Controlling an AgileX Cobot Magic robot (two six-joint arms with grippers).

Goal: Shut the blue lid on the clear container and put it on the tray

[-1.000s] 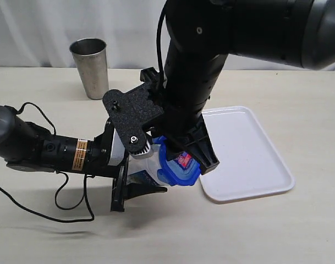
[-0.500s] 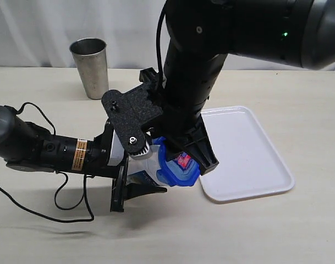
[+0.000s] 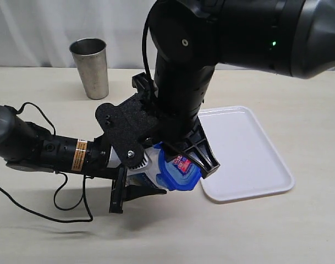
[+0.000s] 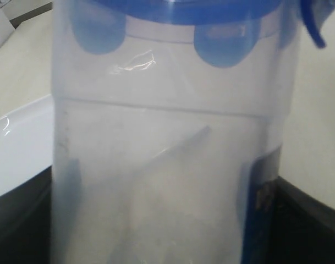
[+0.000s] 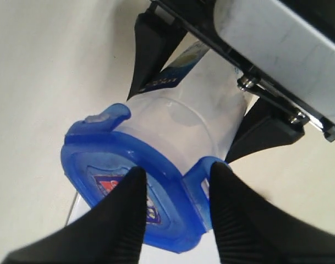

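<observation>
- Shifted left and lower since a second ago: the right arm point(image 3: 184, 82), and the lid under it sits lower too.
- Left of centre, the left gripper point(image 3: 134, 190) clamps the clear container point(image 4: 167, 165), which is tilted.
- Centre: the blue lid point(image 3: 178, 175) caps its mouth. The right gripper point(image 5: 178, 170) straddles one flap, half closed; whether it pinches, I cannot tell.
- Right: the white tray point(image 3: 250, 148) lies just beside. Latching looks underway and placing remains.

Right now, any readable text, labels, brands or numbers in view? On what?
No text is legible.
Red-and-white sticker on the blue lid: print blurred, unreadable.
Blue-green label on the clear container: blurred, unreadable.
Orange label on the left arm: too small to read.
</observation>
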